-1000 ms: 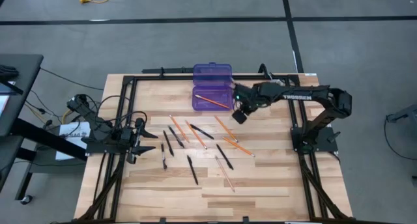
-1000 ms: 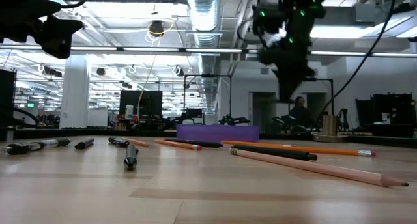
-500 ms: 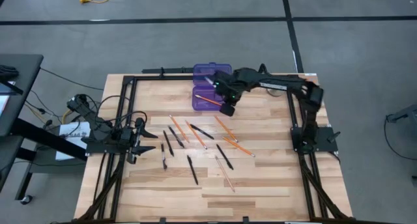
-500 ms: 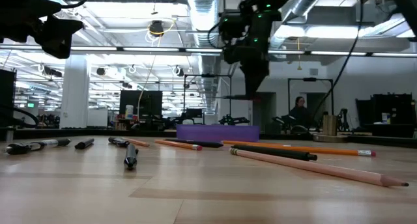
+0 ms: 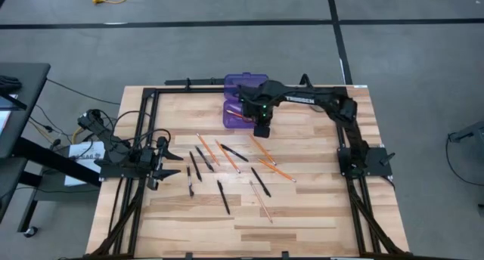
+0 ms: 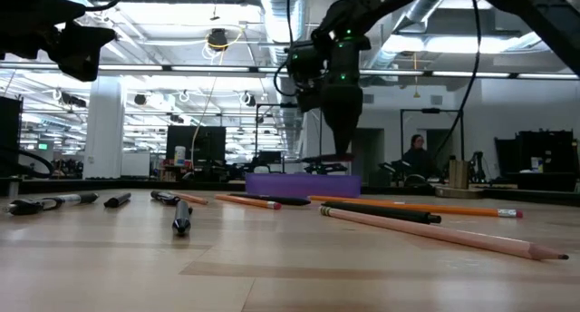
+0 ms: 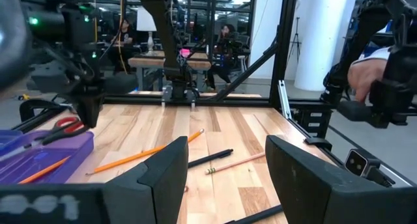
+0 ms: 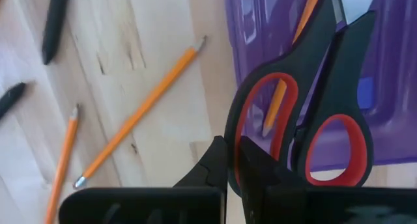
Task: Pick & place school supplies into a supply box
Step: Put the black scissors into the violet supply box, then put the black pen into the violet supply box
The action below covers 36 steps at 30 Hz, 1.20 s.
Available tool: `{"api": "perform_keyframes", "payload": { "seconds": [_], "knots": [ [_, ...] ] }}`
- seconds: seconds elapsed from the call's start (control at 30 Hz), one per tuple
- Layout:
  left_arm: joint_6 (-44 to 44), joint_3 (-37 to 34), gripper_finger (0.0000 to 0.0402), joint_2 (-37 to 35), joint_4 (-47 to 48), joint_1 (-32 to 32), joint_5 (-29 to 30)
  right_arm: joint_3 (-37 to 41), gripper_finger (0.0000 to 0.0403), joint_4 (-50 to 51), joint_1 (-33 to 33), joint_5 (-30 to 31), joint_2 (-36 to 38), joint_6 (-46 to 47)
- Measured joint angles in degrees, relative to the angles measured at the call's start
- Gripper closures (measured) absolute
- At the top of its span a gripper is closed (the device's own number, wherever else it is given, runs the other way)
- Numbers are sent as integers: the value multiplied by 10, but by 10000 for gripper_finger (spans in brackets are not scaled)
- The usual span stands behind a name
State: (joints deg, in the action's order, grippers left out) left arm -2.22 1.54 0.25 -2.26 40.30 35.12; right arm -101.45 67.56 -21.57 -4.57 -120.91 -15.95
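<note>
Scissors with red-lined black handles (image 8: 306, 120) are pinched in the right end effector (image 5: 261, 124), which has swung in from the tabletop's right side and now hangs low over the translucent purple plastic supply box (image 5: 240, 100) near the far edge; one orange pencil (image 8: 287, 74) already lies inside. That puts the scissors close to release, I judge. Loose orange pencils and black pens (image 5: 227, 169) remain scattered mid-tabletop (image 5: 318, 215). The left end effector (image 5: 160, 168) waits near the left edge, fingers spread. White lettering on the right arm (image 5: 302, 99) reads "TROSSEN".
</note>
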Motion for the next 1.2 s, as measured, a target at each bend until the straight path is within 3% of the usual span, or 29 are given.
{"api": "perform_keyframes", "payload": {
  "seconds": [1.2],
  "knots": [
    [0,0,207,0,1,0,0,0,339,-24,-11,23,-4,-5]
  ]
}}
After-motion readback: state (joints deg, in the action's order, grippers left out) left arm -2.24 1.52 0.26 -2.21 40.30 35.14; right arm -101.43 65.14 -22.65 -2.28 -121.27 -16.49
